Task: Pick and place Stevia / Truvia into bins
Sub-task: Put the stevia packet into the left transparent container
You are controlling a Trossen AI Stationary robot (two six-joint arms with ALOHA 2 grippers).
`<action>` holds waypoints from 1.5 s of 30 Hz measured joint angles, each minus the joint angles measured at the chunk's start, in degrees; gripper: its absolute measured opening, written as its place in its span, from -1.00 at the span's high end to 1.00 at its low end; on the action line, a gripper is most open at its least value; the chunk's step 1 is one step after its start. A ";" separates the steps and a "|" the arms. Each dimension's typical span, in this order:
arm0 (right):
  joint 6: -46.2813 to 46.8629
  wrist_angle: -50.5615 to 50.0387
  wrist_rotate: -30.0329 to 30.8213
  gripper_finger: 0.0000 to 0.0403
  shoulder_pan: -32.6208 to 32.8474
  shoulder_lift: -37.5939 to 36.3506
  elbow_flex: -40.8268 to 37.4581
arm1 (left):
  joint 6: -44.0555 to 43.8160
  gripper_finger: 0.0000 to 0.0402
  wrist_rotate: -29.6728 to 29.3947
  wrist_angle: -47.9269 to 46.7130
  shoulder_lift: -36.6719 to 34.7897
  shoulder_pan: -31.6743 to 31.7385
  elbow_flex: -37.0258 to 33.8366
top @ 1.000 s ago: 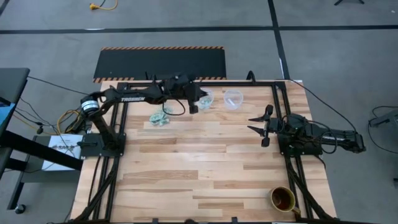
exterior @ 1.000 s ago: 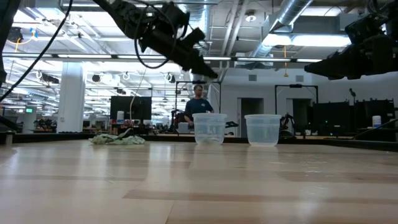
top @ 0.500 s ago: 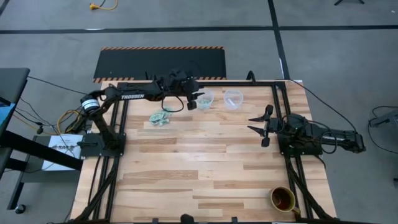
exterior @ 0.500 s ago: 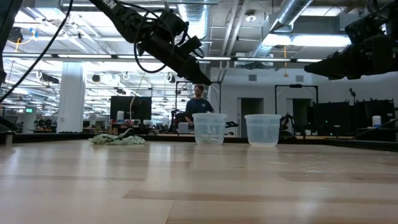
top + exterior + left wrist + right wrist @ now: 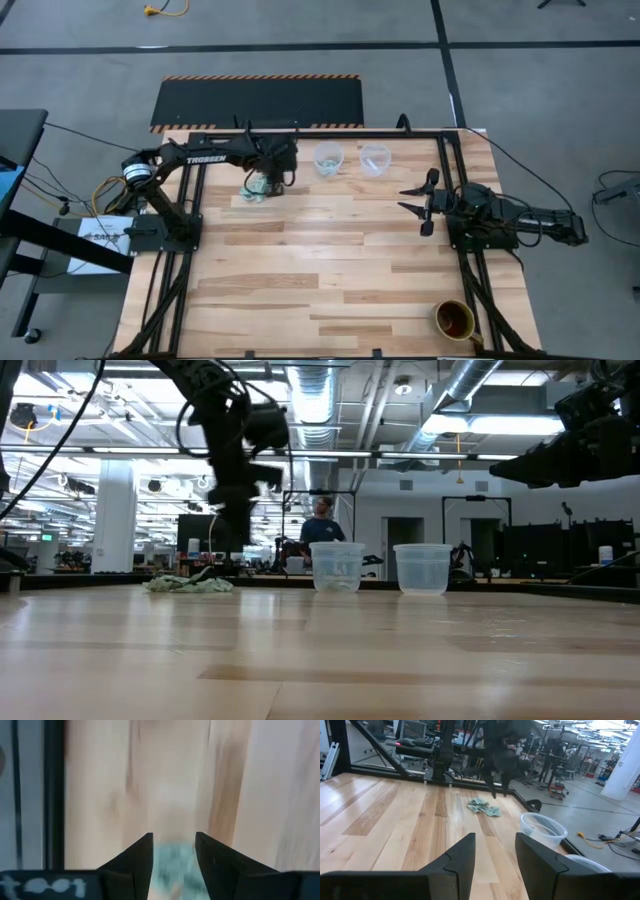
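Swinging back from over the nearer cup (image 5: 328,158), the left gripper (image 5: 272,181) now hangs above the packets (image 5: 259,189), its fingers parted with nothing between them and the blurred green pile showing through the gap in its wrist view. That pile lies on the table (image 5: 330,260) to the left of the two clear cups, well apart from them. The second cup (image 5: 374,158) stands just beside the first, on its far side from the pile. The nearer cup already holds some green packets; the second looks empty in the high view. Several packets remain in the heap, so most of the work seems still ahead. The right gripper (image 5: 421,207) waits to the right of the cups, fingers apart and empty, unmoved from a second ago.
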 joint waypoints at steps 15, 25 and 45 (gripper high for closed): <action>0.00 0.04 0.00 0.34 0.00 0.00 0.00 | 4.52 0.32 -2.20 5.89 0.07 0.62 -7.34; -0.02 0.09 0.02 0.34 -0.01 0.00 0.00 | 4.67 0.32 -2.58 9.14 0.09 1.13 -10.12; 0.00 0.10 0.15 0.34 -0.02 0.08 0.00 | 5.98 0.32 -2.60 11.62 5.66 1.95 -9.96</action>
